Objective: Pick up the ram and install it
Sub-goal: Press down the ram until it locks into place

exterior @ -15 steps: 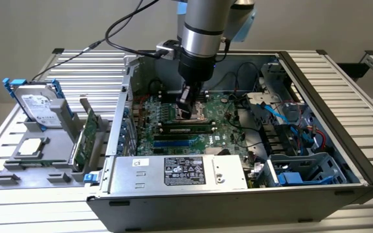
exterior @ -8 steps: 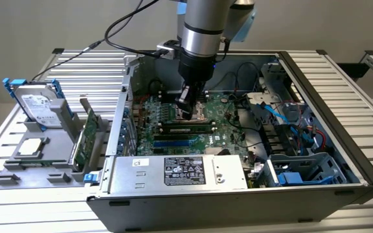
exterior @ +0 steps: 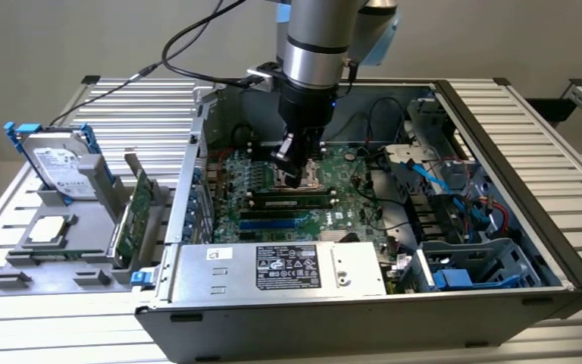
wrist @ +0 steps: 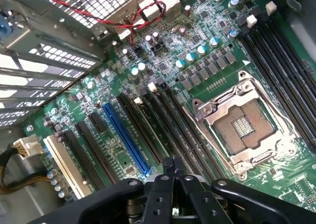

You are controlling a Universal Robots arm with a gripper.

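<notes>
My tool (wrist: 170, 170), pressed together and holding nothing, hangs above the motherboard (exterior: 357, 178). The ram (exterior: 293, 201) already sits in a slot beside the processor socket (wrist: 244, 130), seemingly installed.

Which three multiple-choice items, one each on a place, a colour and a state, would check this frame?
1. The silver hard drive with blue rails stands: A inside the computer case; B in the grey holder; C on the power supply.
2. The coloured long slot among the green motherboard's black ones is: A red; B blue; C yellow.
3. The gripper is: A wide open; B shut on the hard drive; C shut.
Key: B, it stands at the exterior view's left; B, the wrist view shows it; C, its fingers meet.
</notes>
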